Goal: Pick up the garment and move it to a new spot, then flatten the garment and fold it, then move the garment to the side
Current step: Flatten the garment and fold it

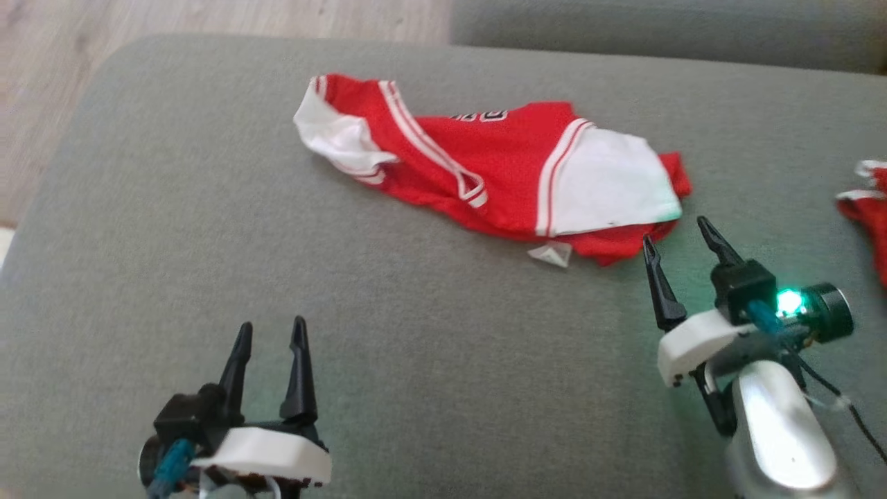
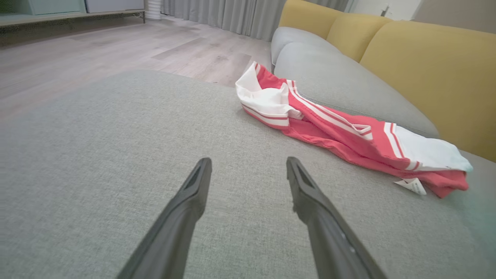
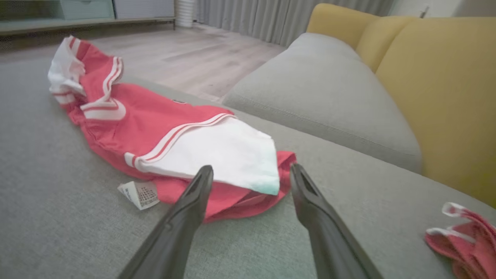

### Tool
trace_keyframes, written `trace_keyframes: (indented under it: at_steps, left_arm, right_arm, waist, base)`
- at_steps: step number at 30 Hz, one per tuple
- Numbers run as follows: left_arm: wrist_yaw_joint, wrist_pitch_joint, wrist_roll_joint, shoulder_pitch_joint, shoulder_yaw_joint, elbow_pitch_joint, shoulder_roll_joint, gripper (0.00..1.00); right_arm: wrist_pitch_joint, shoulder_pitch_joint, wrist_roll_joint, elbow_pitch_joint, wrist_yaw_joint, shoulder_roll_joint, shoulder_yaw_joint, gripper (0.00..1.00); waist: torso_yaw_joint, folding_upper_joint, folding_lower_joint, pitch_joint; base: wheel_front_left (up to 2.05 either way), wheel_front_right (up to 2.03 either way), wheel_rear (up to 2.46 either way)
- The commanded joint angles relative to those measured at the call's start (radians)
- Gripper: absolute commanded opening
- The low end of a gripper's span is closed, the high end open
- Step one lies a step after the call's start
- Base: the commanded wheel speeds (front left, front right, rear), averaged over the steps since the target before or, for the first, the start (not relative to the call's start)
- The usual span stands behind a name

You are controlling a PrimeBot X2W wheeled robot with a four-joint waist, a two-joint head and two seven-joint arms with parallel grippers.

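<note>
A red and white garment (image 1: 499,166) lies crumpled on the grey cushion (image 1: 416,346), with a white tag at its near edge. In the left wrist view the garment (image 2: 341,135) stretches away to the upper right. My right gripper (image 1: 679,239) hangs open just short of the garment's near right corner, and in its own view the gripper (image 3: 252,170) frames the garment (image 3: 174,135) at that corner without touching it. My left gripper (image 1: 271,331) stands open and empty at the lower left, well clear of the cloth, and shows over bare cushion as the gripper (image 2: 248,162) in its own view.
A second red and white cloth (image 1: 870,208) lies at the right edge of the cushion, seen too as the cloth (image 3: 465,236). A grey seat cushion (image 3: 329,97) and yellow backrest (image 3: 438,89) lie beyond. Wooden floor (image 1: 138,28) borders the far left.
</note>
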Motion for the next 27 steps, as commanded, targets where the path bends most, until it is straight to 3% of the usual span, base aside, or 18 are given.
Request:
trace_keyframes:
  at_steps: [1, 14, 15, 17, 18, 27]
  left_arm:
    - [-0.004, -0.011, 0.014, -0.046, 0.039, -0.026, 0.003, 1.0]
    - [-0.036, -0.013, 0.048, -0.067, 0.075, -0.001, -0.042, 1.0]
    - [-0.037, -0.013, 0.05, -0.066, 0.079, 0.002, -0.044, 1.0]
    - [-0.041, -0.014, 0.055, -0.062, 0.084, 0.007, -0.048, 1.0]
    - [-0.043, -0.014, 0.057, -0.061, 0.087, 0.009, -0.049, 1.0]
    - [-0.054, -0.014, 0.068, -0.049, 0.099, 0.022, -0.052, 1.0]
  right_arm:
    - [0.003, -0.051, -0.034, 0.003, -0.001, -0.004, 0.013, 1.0]
    - [-0.07, -0.256, -0.232, 0.246, -0.001, -0.005, -0.077, 1.0]
    - [-0.079, -0.264, -0.229, 0.252, -0.001, -0.005, -0.078, 0.69]
    - [-0.093, -0.278, -0.216, 0.263, -0.001, -0.005, -0.073, 0.17]
    - [-0.1, -0.284, -0.207, 0.266, -0.001, -0.005, -0.066, 0.0]
    - [-0.133, -0.247, -0.039, 0.129, -0.001, -0.005, 0.112, 0.0]
  waist:
    - [0.041, 0.0, -0.0002, 0.042]
    - [0.1, 0.0, -0.0002, 0.116]
    - [0.098, 0.0, -0.0002, 0.114]
    - [0.092, 0.0, -0.0002, 0.108]
    - [0.089, 0.0, -0.0002, 0.104]
    - [0.051, 0.0, -0.0002, 0.052]
  base:
    - [0.0, 0.0, 0.0]
    - [0.0, 0.0, 0.0]
    - [0.0, 0.0, 0.0]
    - [0.0, 0.0, 0.0]
    - [0.0, 0.0, 0.0]
    - [0.0, 0.0, 0.0]
